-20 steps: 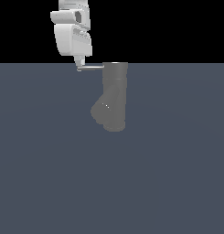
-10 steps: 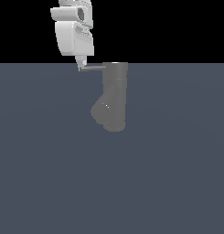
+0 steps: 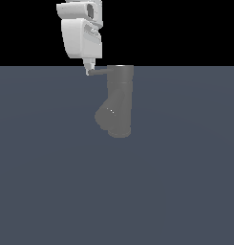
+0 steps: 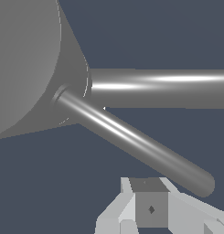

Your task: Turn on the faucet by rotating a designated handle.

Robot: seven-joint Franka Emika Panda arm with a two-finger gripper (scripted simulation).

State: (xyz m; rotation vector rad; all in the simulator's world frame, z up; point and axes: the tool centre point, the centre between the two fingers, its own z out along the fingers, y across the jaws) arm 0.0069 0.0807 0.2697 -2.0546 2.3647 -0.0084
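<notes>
Exterior view, arm: white glossy casing hanging over the handle's free end, apparently placed to push it sideways.
Fingers [image 3: 88, 72]: the tip sits at the rod's end; whether spread or pressed together, I cannot tell; nothing visibly pinched.
Handle [image 3: 100, 72]: thin straight grey rod, smooth, jutting toward the exterior view's left from the top rim.
Faucet [image 3: 120, 98]: dull grey metallic cylinder, upright on the slate-blue surface [image 3: 185, 182], with a fat angled spout low down.

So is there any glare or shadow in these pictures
Exterior view: flat, even light, no cast shadows, only a tiny glint on the faucet. Wrist view: bright streaks of glare along the handle, all soft, the hand cut off by the frame.
</notes>
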